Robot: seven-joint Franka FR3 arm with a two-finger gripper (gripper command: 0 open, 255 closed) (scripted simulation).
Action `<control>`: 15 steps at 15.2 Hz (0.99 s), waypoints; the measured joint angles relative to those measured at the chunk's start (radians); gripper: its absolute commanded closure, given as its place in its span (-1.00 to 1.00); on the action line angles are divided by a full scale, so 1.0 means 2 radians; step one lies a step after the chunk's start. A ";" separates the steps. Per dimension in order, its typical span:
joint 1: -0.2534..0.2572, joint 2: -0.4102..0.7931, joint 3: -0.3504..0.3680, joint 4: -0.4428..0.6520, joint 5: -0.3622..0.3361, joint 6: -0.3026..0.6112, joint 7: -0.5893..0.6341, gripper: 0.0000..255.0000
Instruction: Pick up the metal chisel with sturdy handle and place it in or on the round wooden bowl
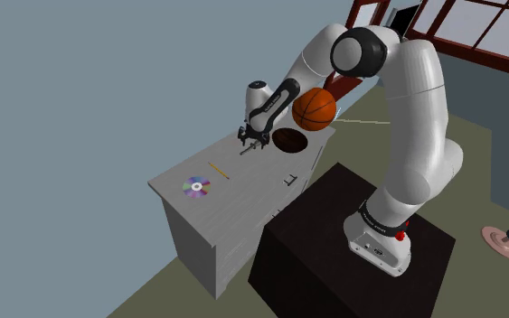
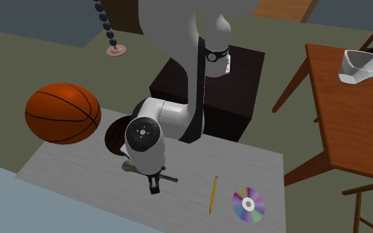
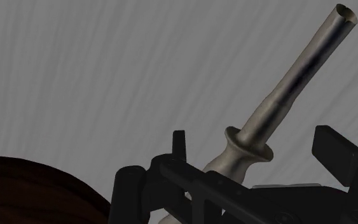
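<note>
A grey metal chisel (image 3: 279, 102) with a flared handle runs slantwise between my black fingers, its blade end pointing away from the hand. My gripper (image 3: 258, 145) is open around the chisel, just over the grey tabletop. In the shoulder view the gripper (image 1: 253, 142) hangs right beside the dark round bowl (image 1: 290, 138). In the second exterior view the chisel (image 2: 133, 167) sticks out on both sides of the gripper (image 2: 154, 186), with the bowl (image 2: 114, 136) partly hidden behind the arm. The bowl's dark rim (image 3: 31, 191) also shows close to the fingers.
An orange basketball (image 1: 314, 108) sits at the table's end next to the bowl, large in the second exterior view (image 2: 62, 112). A yellow pencil (image 2: 213, 194) and a shiny disc (image 2: 248, 203) lie further along the grey table (image 2: 79, 173). A brown wooden table (image 2: 350, 119) stands apart.
</note>
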 measured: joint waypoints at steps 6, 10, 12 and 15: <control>0.000 0.002 0.000 0.001 0.000 0.001 0.000 1.00; 0.000 0.002 0.000 0.001 0.000 0.002 0.000 1.00; 0.000 0.002 0.000 0.001 0.000 0.002 0.000 1.00; 0.000 0.002 0.000 0.001 -0.001 0.002 0.000 1.00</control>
